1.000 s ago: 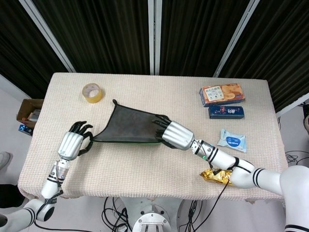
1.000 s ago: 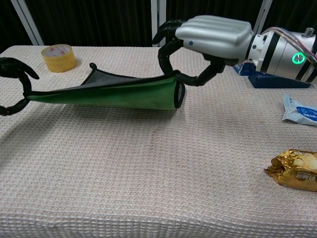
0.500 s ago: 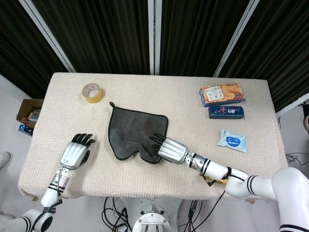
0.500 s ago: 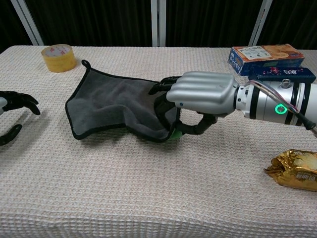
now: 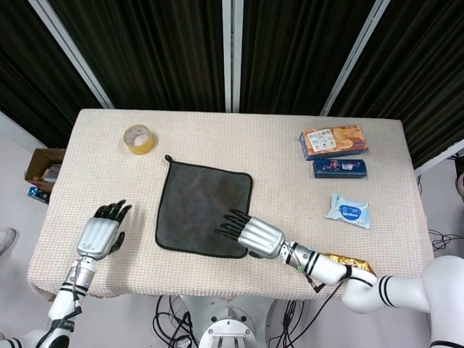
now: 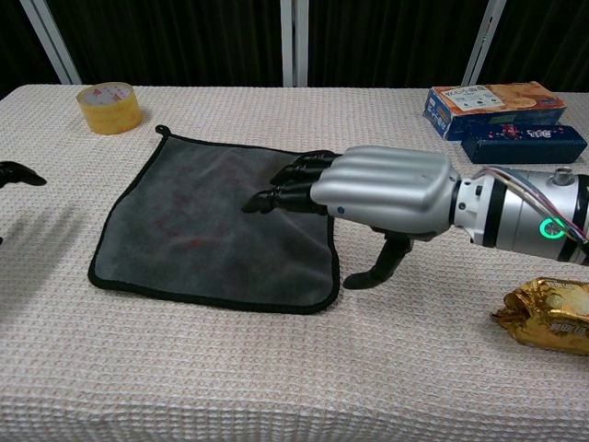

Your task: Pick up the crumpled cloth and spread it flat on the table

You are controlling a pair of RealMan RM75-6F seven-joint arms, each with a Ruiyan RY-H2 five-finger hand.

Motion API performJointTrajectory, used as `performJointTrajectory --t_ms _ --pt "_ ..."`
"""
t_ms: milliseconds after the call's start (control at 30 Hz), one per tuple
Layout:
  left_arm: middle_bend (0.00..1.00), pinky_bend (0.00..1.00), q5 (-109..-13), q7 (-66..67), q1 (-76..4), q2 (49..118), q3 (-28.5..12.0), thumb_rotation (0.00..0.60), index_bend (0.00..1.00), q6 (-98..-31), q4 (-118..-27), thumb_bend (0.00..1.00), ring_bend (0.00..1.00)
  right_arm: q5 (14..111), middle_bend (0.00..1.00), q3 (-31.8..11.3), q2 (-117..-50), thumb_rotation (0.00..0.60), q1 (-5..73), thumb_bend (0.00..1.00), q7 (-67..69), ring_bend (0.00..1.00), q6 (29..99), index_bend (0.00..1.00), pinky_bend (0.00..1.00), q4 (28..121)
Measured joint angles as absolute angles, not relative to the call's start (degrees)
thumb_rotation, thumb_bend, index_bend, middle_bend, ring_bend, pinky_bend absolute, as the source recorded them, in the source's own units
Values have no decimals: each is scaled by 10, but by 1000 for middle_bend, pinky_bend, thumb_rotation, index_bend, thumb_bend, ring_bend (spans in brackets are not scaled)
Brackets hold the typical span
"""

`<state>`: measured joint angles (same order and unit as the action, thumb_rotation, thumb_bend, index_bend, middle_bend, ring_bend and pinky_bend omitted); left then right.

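Head view
- cloth (image 5: 204, 210): dark grey, lying spread and near-square on the table (image 5: 239, 138), mid-front, nearer the left half; hanging loop at its far-left corner.
- cloth axes: edges run slightly skewed to the table edges; no clear long axis, roughly as wide as deep.
- right hand (image 5: 253, 233): over the cloth's front-right corner, fingers extended and apart, pointing left across the fabric; grasping nothing.
- left hand (image 5: 98, 232): near the front-left table edge, just left of the cloth, apart from it; fingers extended, released, holding nothing.
- nearer hand: right, on or just above the cloth; left would need to reach rightward to meet the cloth's left edge.
- other items: tape roll (image 5: 138, 138) toward the far-left corner; biscuit box (image 5: 333, 141) and dark blue box (image 5: 339, 168) toward the far-right; white wipes pack (image 5: 349, 210) by the right edge.

Chest view
- cloth (image 6: 184, 230): flat, black hem visible all round, no raised folds seen; front-right corner lies beside the right thumb.
- right hand (image 6: 368, 198): palm down, fingertips (image 6: 276, 195) over the cloth's right-centre, thumb hanging off past the right hem; contact versus hover cannot be told.
- left hand (image 6: 14, 175): only dark fingertips at the left frame edge, well clear of the cloth.
- gold snack pack (image 6: 548, 318): front-right, apart from the cloth.
- judgement: spreading looks essentially finished; any remaining smoothing falls to the right hand, sweeping leftward.
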<state>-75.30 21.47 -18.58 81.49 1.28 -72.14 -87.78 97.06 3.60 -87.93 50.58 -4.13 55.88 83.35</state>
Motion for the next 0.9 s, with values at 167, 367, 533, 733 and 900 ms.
performJointTrajectory --t_ms 167,367,533,733,900 --pt "55 160 -774 193 -182 797 8 600 163 -737 -890 404 110 976 122 20 -851 600 495 116 -33 0 605 9 0 854" --pt "67 158 -847 116 -189 799 20 600 264 -736 -869 258 111 974 126 -2 -792 600 460 126 -33 0 677 9 0 883" --pt "71 156 -898 100 -206 840 32 600 300 -720 -817 312 111 967 126 -8 -754 600 426 163 -27 0 711 9 0 901" --pt "64 151 -920 102 -231 866 33 600 289 -695 -812 521 109 969 126 -7 -747 600 401 188 -14 0 733 9 0 900" --pt "53 149 -927 129 -238 877 32 600 277 -688 -813 562 106 970 126 -6 -749 600 388 192 0 0 739 9 0 890"
